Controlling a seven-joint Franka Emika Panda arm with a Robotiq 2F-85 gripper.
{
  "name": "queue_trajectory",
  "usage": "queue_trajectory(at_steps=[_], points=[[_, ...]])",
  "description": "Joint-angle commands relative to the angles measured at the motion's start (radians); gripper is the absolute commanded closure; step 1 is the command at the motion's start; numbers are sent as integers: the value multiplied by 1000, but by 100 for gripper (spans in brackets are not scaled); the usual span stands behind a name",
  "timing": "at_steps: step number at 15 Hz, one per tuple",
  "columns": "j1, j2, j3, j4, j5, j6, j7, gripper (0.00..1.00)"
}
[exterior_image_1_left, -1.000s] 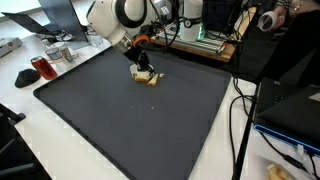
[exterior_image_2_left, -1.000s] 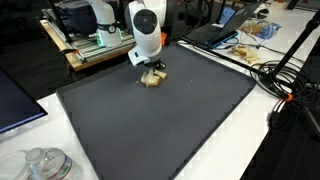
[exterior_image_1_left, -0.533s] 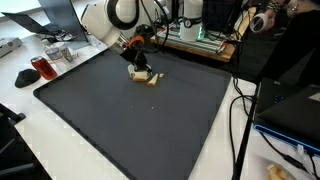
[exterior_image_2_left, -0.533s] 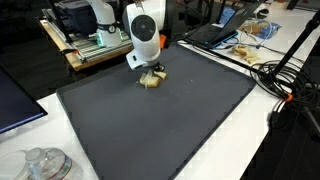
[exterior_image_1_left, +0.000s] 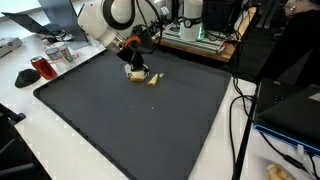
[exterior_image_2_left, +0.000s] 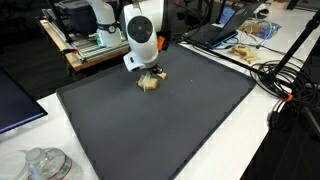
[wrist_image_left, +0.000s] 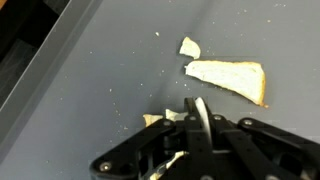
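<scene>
A torn piece of toast (wrist_image_left: 230, 78) with a brown crust lies on the dark grey mat (wrist_image_left: 120, 70), and a small broken-off bit (wrist_image_left: 189, 47) rests just beside it. My gripper (wrist_image_left: 200, 108) is shut, its fingertips pressed together a short way from the toast. Pale bread scraps (wrist_image_left: 152, 120) show beside and under the fingers; I cannot tell whether any is pinched. In both exterior views the gripper (exterior_image_1_left: 134, 68) (exterior_image_2_left: 146, 72) hangs low over the back of the mat, next to the bread (exterior_image_1_left: 152, 80) (exterior_image_2_left: 151, 85).
The mat (exterior_image_1_left: 140, 120) covers most of a white table. A red can (exterior_image_1_left: 42, 68) stands off its edge, a glass jar (exterior_image_2_left: 40, 163) near a front corner. Cables (exterior_image_1_left: 240, 110), a laptop (exterior_image_2_left: 215, 30) and a rack of equipment (exterior_image_1_left: 200, 35) border the mat.
The arm has shifted slightly sideways away from the toast piece, staying low over the mat. The jaws have stayed shut.
</scene>
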Motion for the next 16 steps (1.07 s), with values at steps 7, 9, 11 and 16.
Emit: queue_trajectory(at_steps=[7,9,11,16], points=[[-24,79,5,94,-2,-56,-20,99],[-30,98,6,118,-1,-81,-26,99],[-36,122,4,142,5,-98,-23,99],[-56,154,-5,182,14,-136,-17,99]])
